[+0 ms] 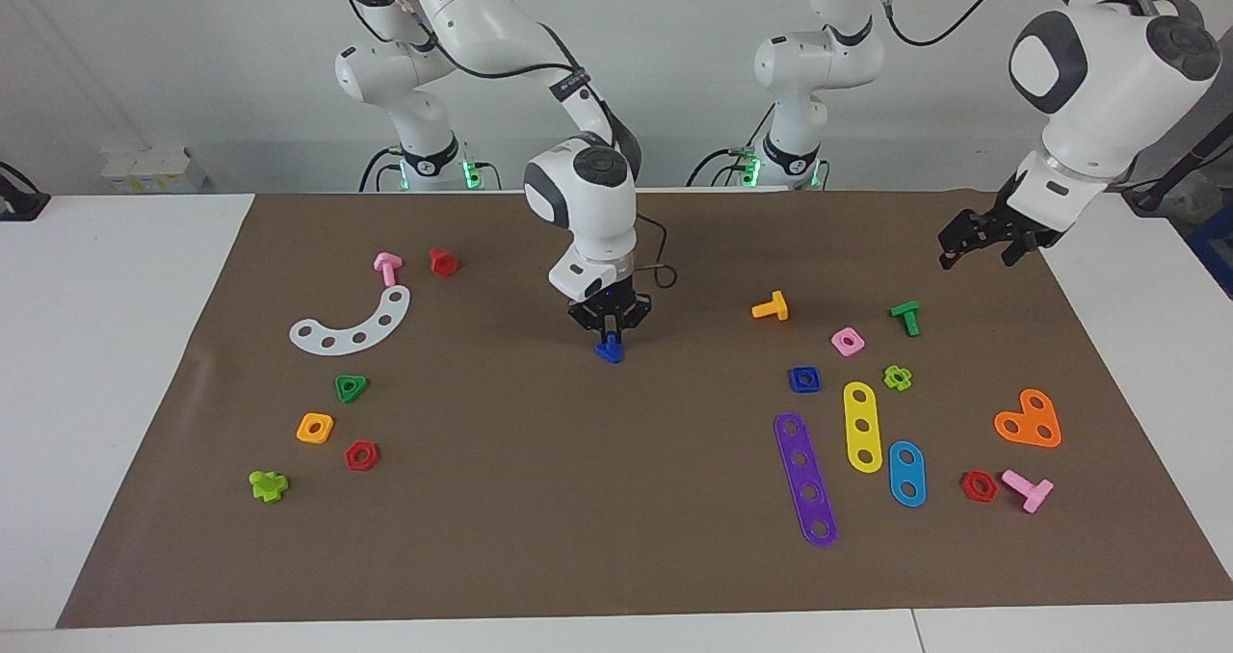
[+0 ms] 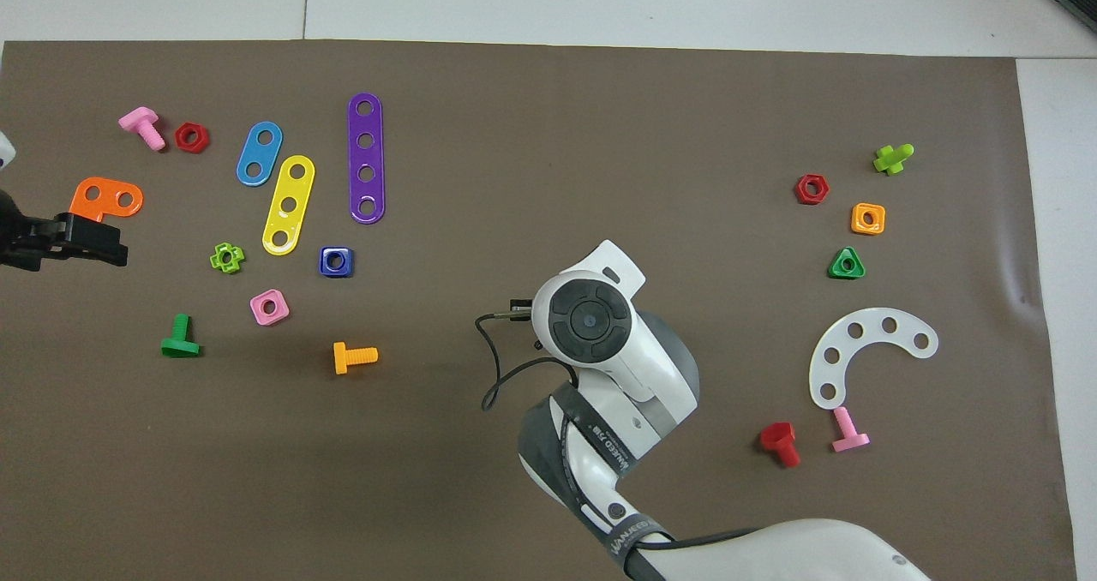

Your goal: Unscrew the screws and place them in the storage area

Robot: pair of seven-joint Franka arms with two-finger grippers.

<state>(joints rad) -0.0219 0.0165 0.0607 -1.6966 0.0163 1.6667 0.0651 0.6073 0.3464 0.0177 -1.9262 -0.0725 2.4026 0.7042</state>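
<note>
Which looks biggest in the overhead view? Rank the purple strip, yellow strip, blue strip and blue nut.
1. purple strip
2. yellow strip
3. blue strip
4. blue nut

All lie flat on the mat, close together, so the order is safe.
</note>
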